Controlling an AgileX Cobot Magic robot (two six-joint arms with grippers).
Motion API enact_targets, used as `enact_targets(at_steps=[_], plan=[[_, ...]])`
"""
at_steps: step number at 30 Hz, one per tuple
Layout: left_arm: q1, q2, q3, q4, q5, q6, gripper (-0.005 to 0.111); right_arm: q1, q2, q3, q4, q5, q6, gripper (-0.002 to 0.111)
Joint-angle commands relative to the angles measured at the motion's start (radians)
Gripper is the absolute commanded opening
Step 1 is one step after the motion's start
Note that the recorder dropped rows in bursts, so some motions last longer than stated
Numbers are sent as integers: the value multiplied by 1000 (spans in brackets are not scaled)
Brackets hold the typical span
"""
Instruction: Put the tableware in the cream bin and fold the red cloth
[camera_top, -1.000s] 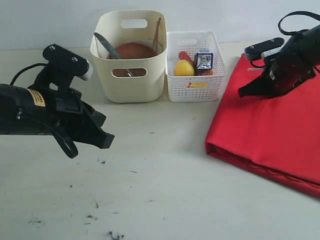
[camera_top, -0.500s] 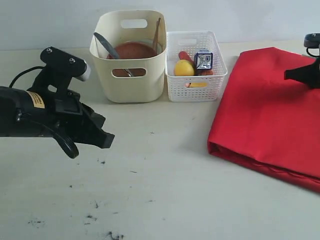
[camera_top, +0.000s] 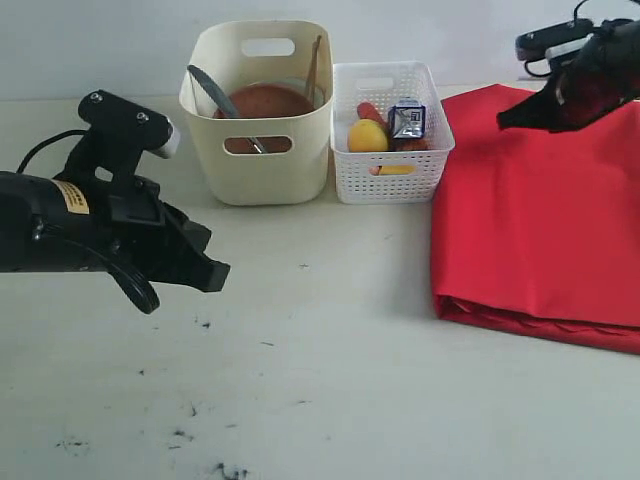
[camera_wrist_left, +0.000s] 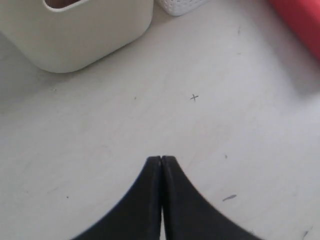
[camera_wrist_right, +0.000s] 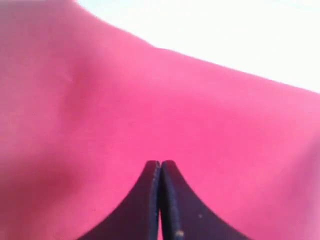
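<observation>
Red cloth (camera_top: 540, 230), likely soft, light and limp, lies folded along the desk's right edge, best pinched at a free corner or hem, while left gripper (camera_top: 220, 272) and right gripper (camera_top: 503, 123) hover with jaws together, holding nothing.

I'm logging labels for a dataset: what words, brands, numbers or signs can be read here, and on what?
On the left arm, a yellow sticker: dark print, too small to read.
In the white basket, a small carton: print too blurred to read.
"x": a small cross marked on the table.
</observation>
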Motion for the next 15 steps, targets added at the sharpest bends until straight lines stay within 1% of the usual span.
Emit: enact_targets(at_steps=[1, 4, 8, 10, 12, 15], plan=[[1, -4, 3, -9, -9, 0, 0, -22, -112, 12, 14, 162, 10, 0], [1, -4, 3, -9, -4, 3, 0, -36, -172, 113, 28, 116, 88, 0], [1, -4, 3, -9, 17, 3, 0, -69, -184, 284, 9, -45, 216, 0], [1, -4, 3, -9, 18, 3, 0, -90, -164, 339, -7, -115, 261, 0], [1, -4, 3, -9, 24, 3, 0, -111, -129, 356, -28, -141, 262, 0], [1, -4, 3, -9, 34, 0, 0, -127, -67, 336, -66, -139, 253, 0]])
